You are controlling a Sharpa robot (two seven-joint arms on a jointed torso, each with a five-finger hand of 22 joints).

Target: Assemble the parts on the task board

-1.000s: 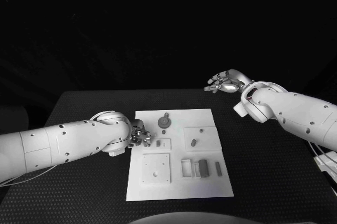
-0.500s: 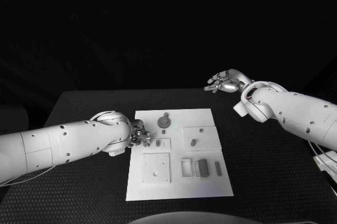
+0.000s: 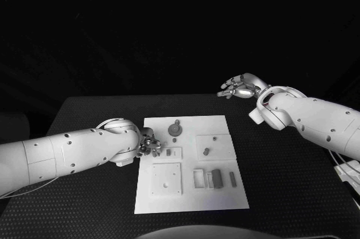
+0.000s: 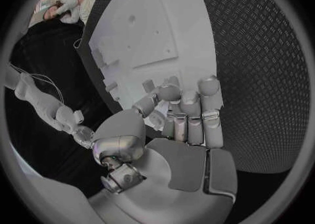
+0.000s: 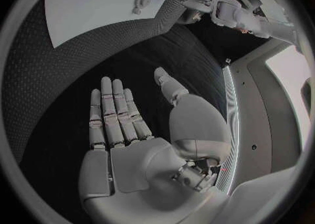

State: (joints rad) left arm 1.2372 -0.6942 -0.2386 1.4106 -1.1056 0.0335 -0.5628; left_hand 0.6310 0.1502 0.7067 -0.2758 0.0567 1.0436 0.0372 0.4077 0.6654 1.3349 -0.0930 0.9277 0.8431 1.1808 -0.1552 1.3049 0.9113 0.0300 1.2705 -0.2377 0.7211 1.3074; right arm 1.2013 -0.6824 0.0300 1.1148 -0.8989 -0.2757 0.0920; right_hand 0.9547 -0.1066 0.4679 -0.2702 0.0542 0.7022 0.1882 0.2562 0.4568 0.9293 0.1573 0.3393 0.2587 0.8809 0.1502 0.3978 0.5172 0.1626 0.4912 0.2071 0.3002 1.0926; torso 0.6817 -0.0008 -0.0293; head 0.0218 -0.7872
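The white task board (image 3: 191, 197) lies in the middle of the black table. On it are a round grey part (image 3: 175, 129), a small grey piece (image 3: 169, 152), two grey pieces (image 3: 205, 152) on a raised white square, and a dark block (image 3: 217, 178). My left hand (image 3: 150, 145) is low over the board's left edge with its fingers (image 4: 187, 111) curled towards the thumb, right by small grey parts (image 4: 149, 84). Whether anything is pinched is hidden. My right hand (image 3: 240, 87) hangs raised beyond the table's back right, its fingers (image 5: 112, 114) spread and holding nothing.
A white square plate (image 3: 166, 178) and a white frame (image 3: 200, 178) sit on the near half of the board. Bare black table (image 3: 292, 187) lies to both sides. In the right wrist view the board (image 5: 98, 3) is far off.
My left hand's fingers have shifted very slightly at the board's left edge. The right hand has stayed where it was.
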